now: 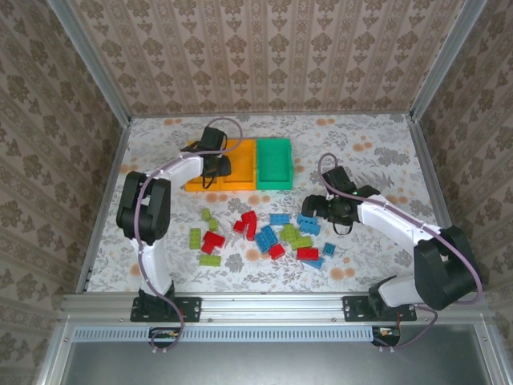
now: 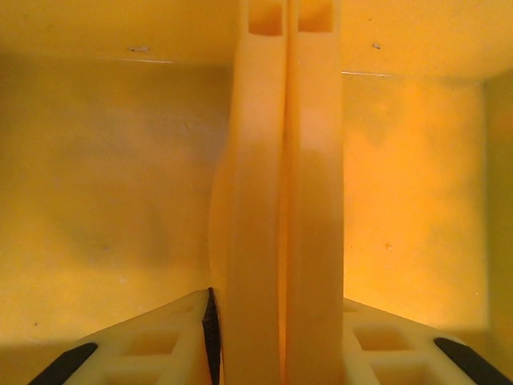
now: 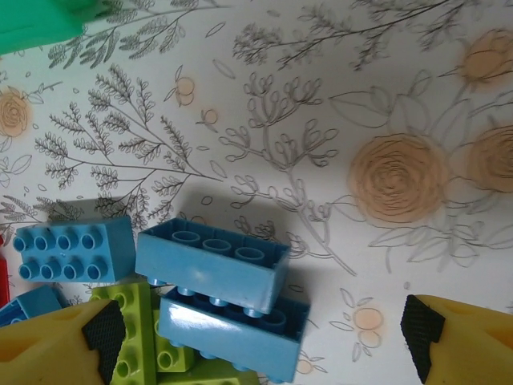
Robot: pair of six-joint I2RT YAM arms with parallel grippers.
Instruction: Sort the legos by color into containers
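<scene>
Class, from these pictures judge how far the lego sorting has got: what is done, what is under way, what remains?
Done: little that shows. The green bin looks bare, and the left tool, partly open and empty, sits inside an orange bin over bare floor. In hand: the right tool hangs open over blue bricks. Left: the red, blue and green legos scattered on the table.

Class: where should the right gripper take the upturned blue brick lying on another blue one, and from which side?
Probably across the long flat side walls of the upturned blue brick, from above: it lies topmost, hollow underside up, and the right gripper, jaws open, spans it.
</scene>
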